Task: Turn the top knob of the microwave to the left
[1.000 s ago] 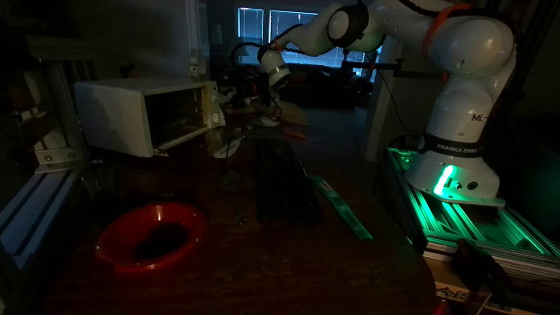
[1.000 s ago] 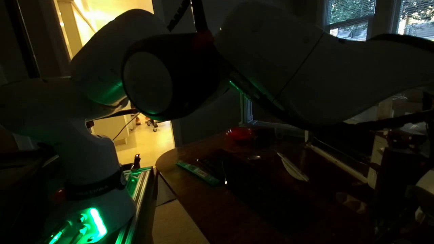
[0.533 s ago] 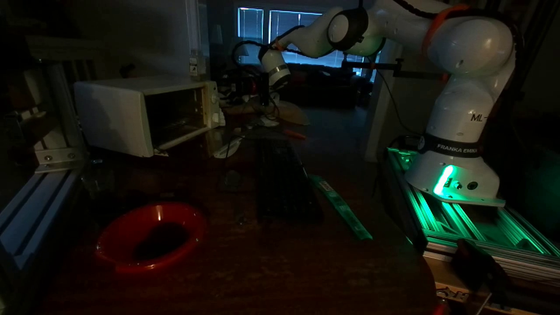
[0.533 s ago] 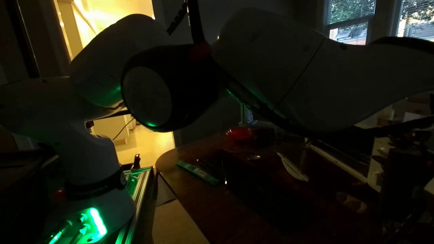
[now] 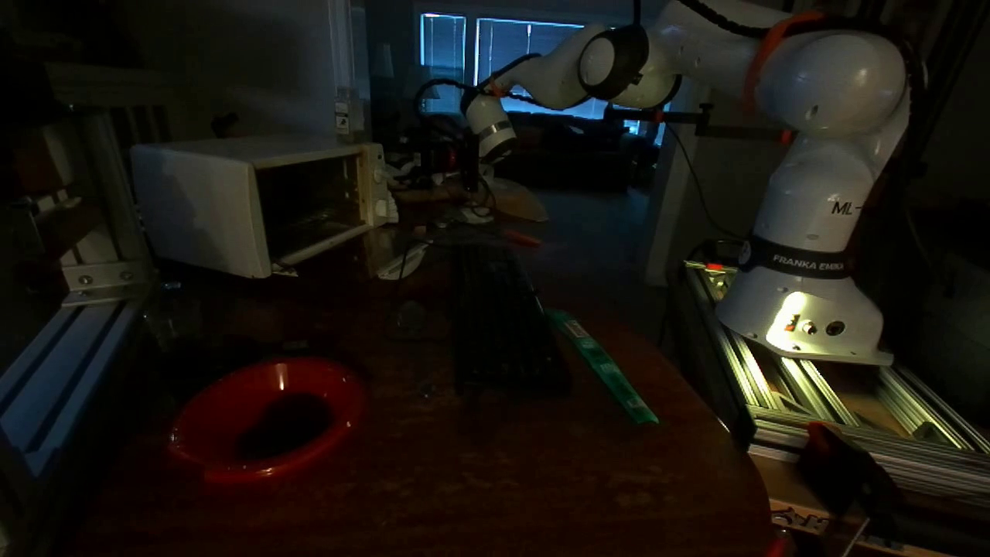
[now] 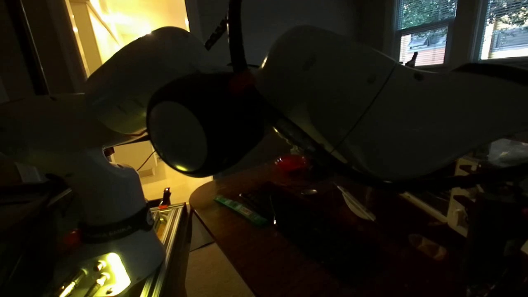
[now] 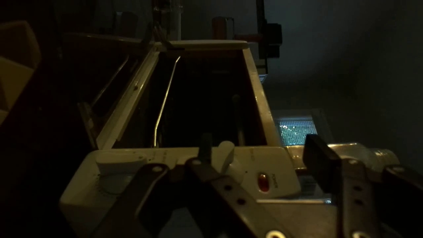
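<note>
The white microwave [image 5: 193, 209] stands at the left in an exterior view, its dark inside open to view. In the wrist view it appears turned on its side, with its pale control strip [image 7: 281, 165] across the lower middle. The top knob [image 7: 225, 156] is white with a raised grip, near the red power light [image 7: 263, 182]. A lower knob [image 7: 120, 163] shows at the left end. My gripper [image 7: 261, 151] is open and empty in front of the strip. Its left finger stands just left of the top knob; its right finger is beyond the strip's end. Whether it touches the knob I cannot tell.
A clear bottle-like thing [image 7: 381, 158] is past the strip's upper end, near the right finger. A yellowish box-like thing [image 7: 18, 62] is at the left. On the table are a red bowl [image 5: 271, 422], a black keyboard [image 5: 506, 325] and a green strip [image 5: 603, 367].
The arm's elbow and forearm have sunk in an exterior view, and the wrist has shifted slightly right and down in an exterior view. The base light has turned from green to yellowish white.
</note>
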Available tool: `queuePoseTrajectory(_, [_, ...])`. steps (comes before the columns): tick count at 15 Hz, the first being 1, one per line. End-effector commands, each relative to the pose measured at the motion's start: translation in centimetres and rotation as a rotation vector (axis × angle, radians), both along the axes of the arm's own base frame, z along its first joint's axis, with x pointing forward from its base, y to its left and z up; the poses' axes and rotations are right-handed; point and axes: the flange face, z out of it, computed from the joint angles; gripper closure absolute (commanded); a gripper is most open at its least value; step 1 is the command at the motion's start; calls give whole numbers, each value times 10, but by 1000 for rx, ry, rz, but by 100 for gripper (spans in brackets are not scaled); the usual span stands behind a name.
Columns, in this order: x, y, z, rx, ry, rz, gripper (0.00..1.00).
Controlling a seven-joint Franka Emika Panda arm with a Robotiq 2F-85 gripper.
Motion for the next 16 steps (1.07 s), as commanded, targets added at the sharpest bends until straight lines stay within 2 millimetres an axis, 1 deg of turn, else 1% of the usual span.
queuePoseTrajectory(1, [2, -3, -8, 21, -26, 9, 29])
queuePoseTrajectory(5, [6, -3, -11, 17, -40, 4, 27])
queuePoseTrajectory(6, [6, -3, -11, 20, -46, 2, 28])
queuePoseTrajectory(8, [7, -4, -11, 18, -51, -1, 33])
queuePoseTrajectory(11, [9, -5, -11, 17, -60, -3, 43])
queuePoseTrajectory(12, [9, -5, -11, 19, -64, -3, 40])
queuePoseTrajectory(16, [11, -4, -9, 14, -77, -1, 49])
